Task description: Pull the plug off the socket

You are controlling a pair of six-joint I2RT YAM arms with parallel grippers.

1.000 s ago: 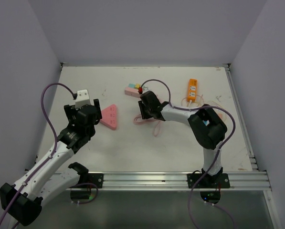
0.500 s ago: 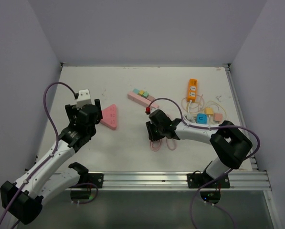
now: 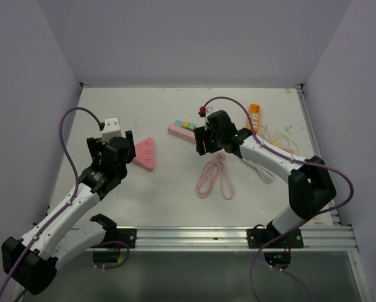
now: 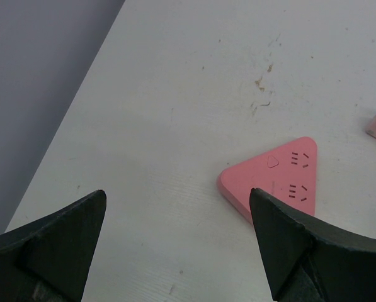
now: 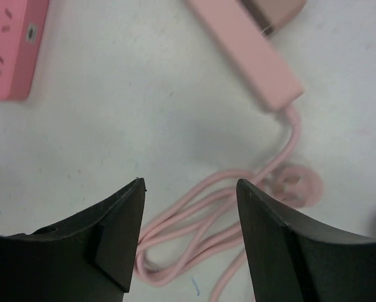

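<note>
A pink power strip [image 3: 181,130] lies at the back centre with coloured plugs [image 3: 186,123] seated in it. Its pink cable [image 3: 214,179] lies coiled on the table in front of it. My right gripper [image 3: 203,143] is open and empty, hovering just right of the strip's near end. In the right wrist view the strip [image 5: 247,60] runs across the top, a plug [image 5: 273,9] shows at its upper edge, and the coiled cable [image 5: 225,229] lies between my open fingers [image 5: 121,233]. My left gripper [image 3: 111,142] is open and empty, beside a pink triangular socket [image 3: 145,154].
An orange power strip [image 3: 254,117] and loose white cables [image 3: 263,167] lie at the back right. In the left wrist view the triangular socket [image 4: 276,179] lies just ahead of my right finger [image 4: 288,245]. It also shows in the right wrist view [image 5: 8,47]. Walls close the table's sides.
My right arm has swung from the table's front centre back toward the pink strip, leaving the pink cable coil lying uncovered. My left arm has barely moved.
</note>
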